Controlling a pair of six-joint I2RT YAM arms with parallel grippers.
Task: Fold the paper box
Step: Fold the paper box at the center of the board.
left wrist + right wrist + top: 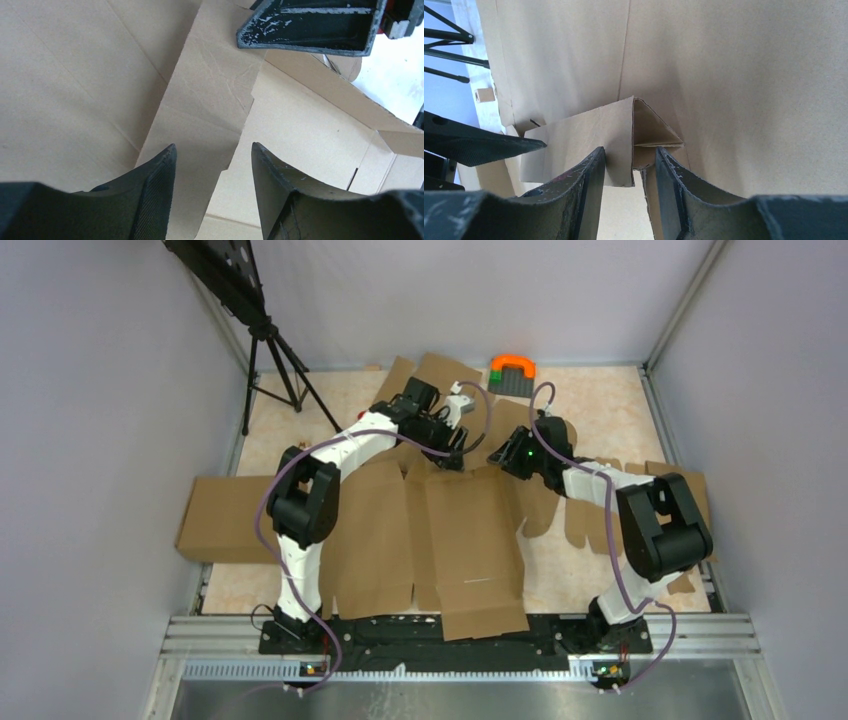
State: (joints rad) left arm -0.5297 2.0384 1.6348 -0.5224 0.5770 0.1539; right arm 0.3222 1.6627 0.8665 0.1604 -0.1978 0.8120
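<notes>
- I am hovering my left gripper (pixel 212 150) half-open over the paper box (pixel 460 530), holding nothing.
- My right gripper (pixel 628 150) is straddling one raised flap (pixel 574 135); I cannot tell whether it is pinching.
- The box is lying mostly flat on the table (pixel 600 410), so most of the folding is still waiting.

One paper box (pixel 470 540). One smaller cardboard slab (pixel 225 520). Two robot arms: the left arm (pixel 310 500) and the right arm (pixel 650 525). One tripod (pixel 270 360). One orange arch (pixel 512 364) and one grey block (pixel 512 386). Several cardboard scraps (pixel 585 520), too overlapped to count exactly.
</notes>
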